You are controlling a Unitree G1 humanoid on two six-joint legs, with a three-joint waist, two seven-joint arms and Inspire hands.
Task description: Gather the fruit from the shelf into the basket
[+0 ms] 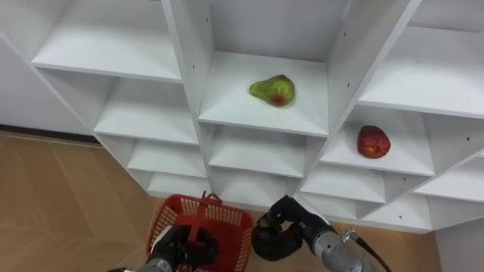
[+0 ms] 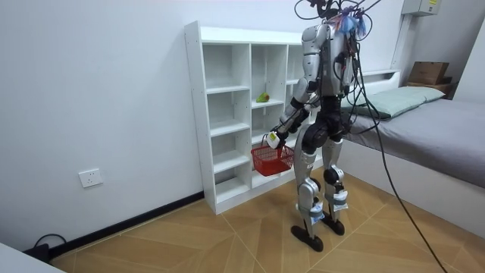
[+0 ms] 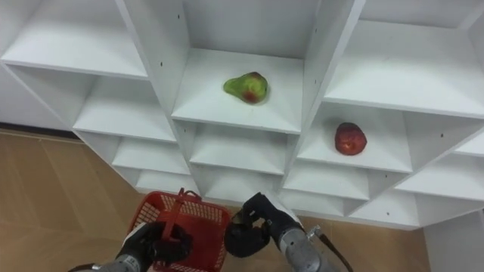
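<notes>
A green pear with a red blush (image 1: 273, 90) (image 3: 247, 86) lies on a middle-column shelf of the white closet (image 1: 189, 83). A red apple (image 1: 373, 141) (image 3: 349, 138) rests on a lower shelf in the right column. My left hand (image 1: 181, 245) (image 3: 153, 243) is shut on the handle of a red wire basket (image 1: 219, 219) (image 3: 198, 219), held low in front of the closet. My right hand (image 1: 278, 230) (image 3: 251, 227) hangs beside the basket with curled fingers and a small greenish thing in it. In the room view I stand upright facing the closet (image 2: 227, 114), the basket (image 2: 273, 158) at hip height.
The other closet shelves (image 1: 113, 45) are bare. Wooden floor (image 1: 60, 196) spreads to the left. A bed (image 2: 424, 129) stands behind me at the room view's right, and a wall socket (image 2: 89, 179) sits low on the wall.
</notes>
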